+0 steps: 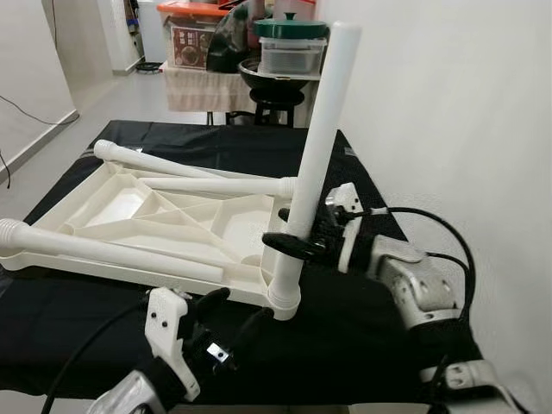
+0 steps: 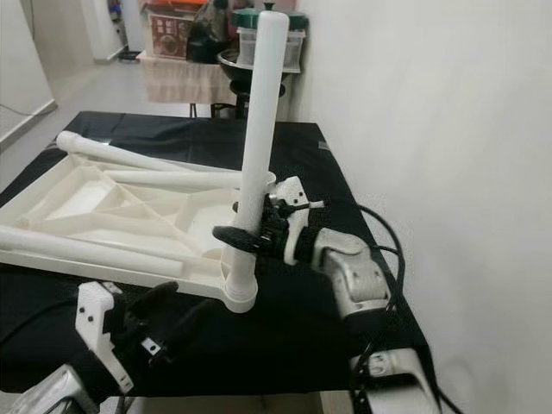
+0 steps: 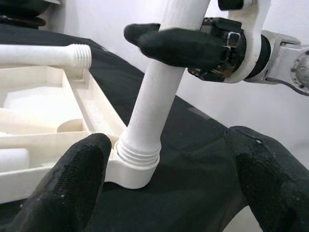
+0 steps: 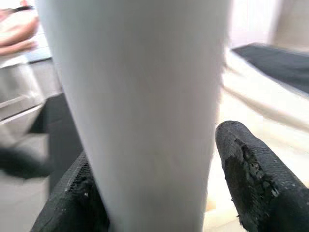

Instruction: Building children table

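Standing upright between open right gripper (image 1: 291, 243) fingers: white table leg (image 1: 315, 155), long axis near vertical, base in corner socket of inverted tabletop (image 1: 129, 220). Left gripper (image 1: 226, 323) fingers spread wide, empty, just below socket. Beneath: black-clothed counter (image 1: 362, 345), white wall beside.

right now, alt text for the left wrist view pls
The right gripper is open around an upright white leg whose threaded end sits in the tabletop's corner socket. The open left gripper waits close below.
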Controlling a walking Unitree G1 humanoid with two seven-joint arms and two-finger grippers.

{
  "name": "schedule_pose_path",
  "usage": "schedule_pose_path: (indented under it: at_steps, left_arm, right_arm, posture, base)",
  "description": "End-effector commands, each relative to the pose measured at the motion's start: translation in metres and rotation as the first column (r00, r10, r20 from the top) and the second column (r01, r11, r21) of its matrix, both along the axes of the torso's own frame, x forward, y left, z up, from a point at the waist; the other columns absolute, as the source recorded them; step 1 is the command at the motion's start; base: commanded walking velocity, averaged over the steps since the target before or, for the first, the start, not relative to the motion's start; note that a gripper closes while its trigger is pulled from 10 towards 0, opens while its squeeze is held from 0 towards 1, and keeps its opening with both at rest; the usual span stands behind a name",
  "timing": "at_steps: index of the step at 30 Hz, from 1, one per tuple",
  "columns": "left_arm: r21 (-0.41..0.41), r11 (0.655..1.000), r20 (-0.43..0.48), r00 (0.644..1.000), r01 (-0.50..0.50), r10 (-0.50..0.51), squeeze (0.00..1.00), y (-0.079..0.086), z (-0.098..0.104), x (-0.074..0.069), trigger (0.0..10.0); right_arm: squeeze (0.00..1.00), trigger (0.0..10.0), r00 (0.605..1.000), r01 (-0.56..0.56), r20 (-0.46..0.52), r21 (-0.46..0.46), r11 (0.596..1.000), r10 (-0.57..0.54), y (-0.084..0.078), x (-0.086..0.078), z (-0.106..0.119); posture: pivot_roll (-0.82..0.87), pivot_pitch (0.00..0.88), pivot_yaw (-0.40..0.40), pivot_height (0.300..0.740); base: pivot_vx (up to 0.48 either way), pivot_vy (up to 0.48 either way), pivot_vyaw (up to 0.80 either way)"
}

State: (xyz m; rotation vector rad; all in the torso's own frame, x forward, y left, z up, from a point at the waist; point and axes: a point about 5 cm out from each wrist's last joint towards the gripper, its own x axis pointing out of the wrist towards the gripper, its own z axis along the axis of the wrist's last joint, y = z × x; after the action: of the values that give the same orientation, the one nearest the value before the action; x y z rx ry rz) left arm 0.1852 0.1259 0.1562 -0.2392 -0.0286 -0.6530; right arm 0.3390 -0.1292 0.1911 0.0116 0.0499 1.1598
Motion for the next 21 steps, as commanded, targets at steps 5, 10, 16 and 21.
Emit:
schedule_pose_path:
  at_steps: [5,10,16,21]
  left_arm:
    - [0.008,0.999,0.046,0.998,-0.033,0.033,0.0,0.0,0.002,-0.002,10.0]
    - [0.007,0.999,0.07,0.997,-0.034,0.034,0.0,-0.001,0.002,-0.001,10.0]
    - [0.021,0.998,0.097,0.994,-0.053,0.05,0.0,-0.004,0.003,-0.001,10.0]
    - [0.007,0.999,0.097,0.994,-0.048,0.047,0.0,-0.005,0.003,-0.003,10.0]
  right_arm:
    - [0.0,2.8,0.995,-0.093,-0.047,0.004,0.996,0.093,-0.01,0.008,-0.004]
    - [0.0,0.0,0.993,-0.103,-0.057,0.03,0.994,0.104,-0.017,0.013,-0.002]
    - [0.0,0.0,0.992,-0.12,-0.021,0.02,0.993,0.121,-0.025,0.007,-0.006]
    - [0.0,0.0,0.999,0.036,-0.02,-0.071,0.997,-0.037,-0.021,0.001,-0.019]
  posture:
    - [0.02,0.0,-0.097,0.74]
    - [0.02,0.0,-0.098,0.74]
    - [0.01,0.0,-0.096,0.74]
    - [0.01,0.0,-0.112,0.74]
  base:
    - [0.0,0.0,0.0]
    - [0.0,0.0,0.0]
    - [0.0,0.0,0.0]
    - [0.0,0.0,0.0]
